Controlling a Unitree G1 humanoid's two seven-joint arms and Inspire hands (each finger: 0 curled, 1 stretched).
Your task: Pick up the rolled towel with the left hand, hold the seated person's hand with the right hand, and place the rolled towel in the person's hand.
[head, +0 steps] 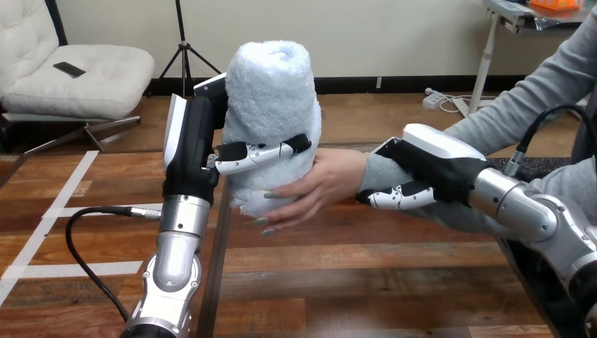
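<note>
Closest to the camera rose the silver left forearm (172,260) from the bottom edge, with the right forearm (535,218) entering low at the right, both above the wooden worktop (366,282); a little farther on, the left robot hand (190,155) was grasping the rolled towel (271,91), its fingers (253,153) curled across the front of the roll at about mid-height; the towel stood upright and appeared raised off the worktop rather than resting on it; the person's hand (320,183) reached in from the right and touched the towel's lower right side, palm against the cloth and fingertips spread under its bottom end, though not closed round it; the right robot hand (436,169) lay over the person's wrist (376,176) at the grey sleeve, one finger curled along the near side, so it looked clasped on the wrist rather than on the hand itself; by this reading the pickup and the hold were done and the placing was in hand; the next move would call for the towel to settle fully into the palm, then for the left fingers to loosen and draw away leftward without dragging the roll, while the right kept the wrist steady.
</note>
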